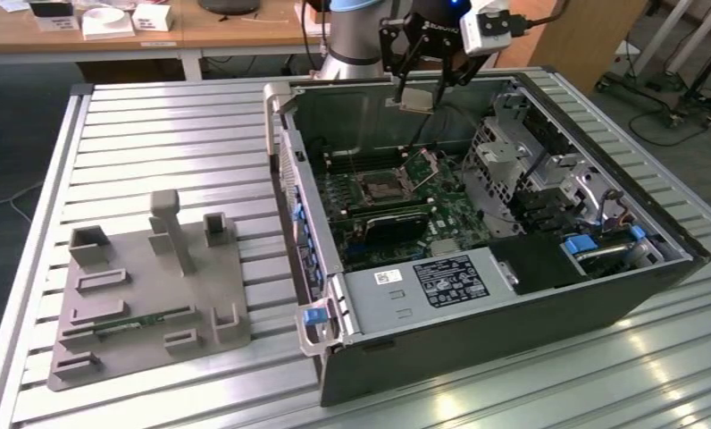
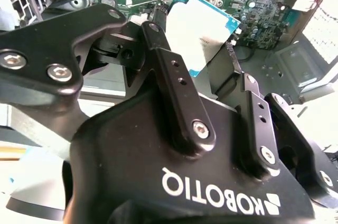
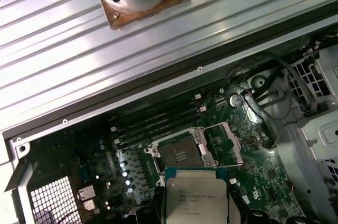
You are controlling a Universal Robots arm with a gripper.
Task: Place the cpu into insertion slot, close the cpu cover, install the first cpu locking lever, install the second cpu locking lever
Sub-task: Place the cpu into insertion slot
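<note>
Two black metal fingers (image 2: 174, 76) pinch one flat, square cpu (image 2: 198, 34) by opposite edges, its silvery-grey lid bordered in green, above the open computer case (image 1: 475, 349). Below it in the first wrist view sits the single square insertion slot (image 3: 179, 156), dark inside a metal rim and uncovered, the thin cpu cover (image 3: 235, 142) tipped up beside it. The case rests on a ribbed aluminium surface (image 1: 165, 134).
</note>
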